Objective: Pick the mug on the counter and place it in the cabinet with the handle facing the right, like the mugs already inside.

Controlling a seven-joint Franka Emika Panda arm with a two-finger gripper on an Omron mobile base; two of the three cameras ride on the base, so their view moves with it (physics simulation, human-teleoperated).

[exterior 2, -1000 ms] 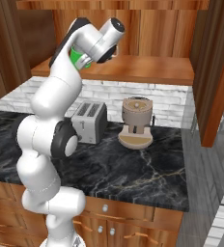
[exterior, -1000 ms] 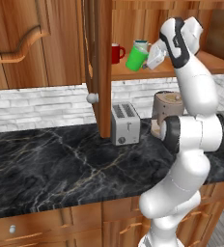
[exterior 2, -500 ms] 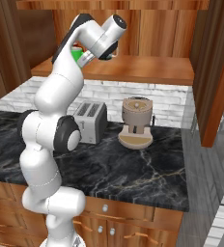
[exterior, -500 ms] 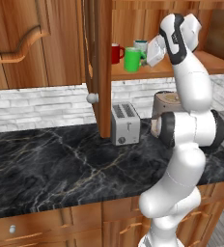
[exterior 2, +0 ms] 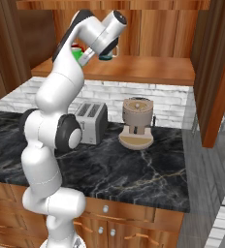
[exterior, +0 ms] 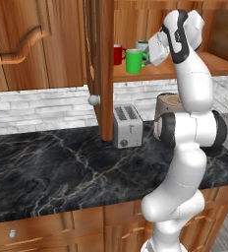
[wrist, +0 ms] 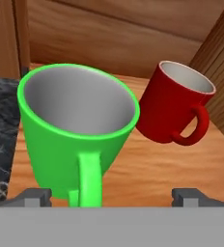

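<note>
- Hand view shows the jaws (wrist: 111, 195) spread wide, one tip on each side of the green mug (wrist: 77, 132), not pinching it.
- A second ago the green mug hung tilted in the air; now it stands upright on the cabinet shelf (exterior: 204, 66), just beside the red mug (exterior: 118, 54).
- I think the robot has let go, so the placing looks nearly done.
- Its handle (exterior: 145, 56) points right, like the others.
- Next, the arm should back out without bumping it.
</note>
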